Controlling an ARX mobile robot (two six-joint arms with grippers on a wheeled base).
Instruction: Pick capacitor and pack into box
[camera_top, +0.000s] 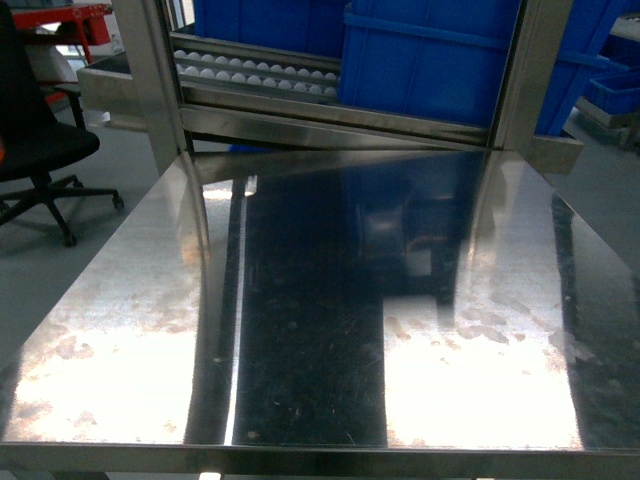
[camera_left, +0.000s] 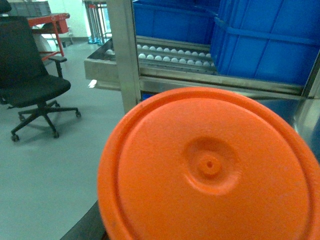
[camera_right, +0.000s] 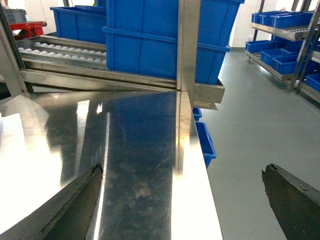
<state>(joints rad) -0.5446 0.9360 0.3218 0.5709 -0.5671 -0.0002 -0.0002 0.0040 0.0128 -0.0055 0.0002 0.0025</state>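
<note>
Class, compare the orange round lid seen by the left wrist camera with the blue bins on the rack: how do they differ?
The orange lid is round; the blue bins are boxy. The lid fills the near foreground; the bins sit farther back on the roller rack. Both look like smooth plastic.

A stainless steel table (camera_top: 300, 330) with a scuffed, mirror-bright top fills the head view — nothing can be seen lying on it. Along its far edge rises a steel rack (camera_top: 330, 105), whose upright posts meet the surface — one near each far corner.
</note>
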